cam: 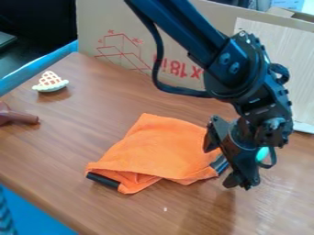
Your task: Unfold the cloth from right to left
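Brown, wood-grained and broad, the desk point(70, 147) carries everything at work, with a tan cardboard panel with red printing point(126, 25) standing along its far side. Next in size comes the black jointed robot arm point(184, 23), slanting across from the top edge and hanging over the right part of the desk. Below it and to its left lies the soft orange cloth point(162, 149), near the middle of the desk and still folded: layers are stacked, and the near edge is bunched and creased. The black fingers point(244, 170) stand wide apart at the cloth's right side, with nothing clearly held between them. Smaller again is the white pie-shaped toy with an orange lattice top point(50, 82), well apart on the far left. Smallest are the dark strip at the cloth's right edge point(220, 164), close to the fingers, and the black strip at its near left corner point(103, 179). As far as I can judge, little or none of the unfolding is done. What remains is to pinch the upper layer at the right, raise it, carry it leftward, lay it flat and let go.
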Robot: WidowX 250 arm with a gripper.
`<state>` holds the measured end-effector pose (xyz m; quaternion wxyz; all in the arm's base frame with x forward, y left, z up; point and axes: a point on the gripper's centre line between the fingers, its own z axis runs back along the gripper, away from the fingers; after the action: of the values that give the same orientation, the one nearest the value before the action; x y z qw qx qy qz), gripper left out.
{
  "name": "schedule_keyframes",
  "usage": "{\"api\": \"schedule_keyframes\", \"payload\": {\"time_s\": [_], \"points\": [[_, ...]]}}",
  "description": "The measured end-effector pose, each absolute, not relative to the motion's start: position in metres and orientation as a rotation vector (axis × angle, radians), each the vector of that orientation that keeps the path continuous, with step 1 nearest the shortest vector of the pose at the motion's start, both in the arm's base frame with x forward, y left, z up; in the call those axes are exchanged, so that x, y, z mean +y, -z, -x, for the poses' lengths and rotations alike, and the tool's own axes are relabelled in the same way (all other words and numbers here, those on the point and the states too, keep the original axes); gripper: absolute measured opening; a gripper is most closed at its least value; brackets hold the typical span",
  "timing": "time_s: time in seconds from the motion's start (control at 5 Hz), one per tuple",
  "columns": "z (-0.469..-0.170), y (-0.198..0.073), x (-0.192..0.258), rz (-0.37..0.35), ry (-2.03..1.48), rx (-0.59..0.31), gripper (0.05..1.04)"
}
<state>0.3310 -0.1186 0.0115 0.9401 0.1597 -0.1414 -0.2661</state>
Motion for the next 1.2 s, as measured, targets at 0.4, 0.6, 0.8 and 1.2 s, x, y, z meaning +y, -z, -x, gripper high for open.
{"api": "schedule_keyframes", "payload": {"time_s": [0.4,0.6,0.8,1.2], "points": [[-0.339,-0.004,-0.126,-0.344,0.497,-0.303,0.999],[-0.345,0.001,-0.127,-0.357,0.490,-0.304,0.955],[-0.347,0.005,-0.127,-0.360,0.477,-0.307,0.688],[-0.347,0.008,-0.129,-0.346,0.481,-0.305,0.162]]}}
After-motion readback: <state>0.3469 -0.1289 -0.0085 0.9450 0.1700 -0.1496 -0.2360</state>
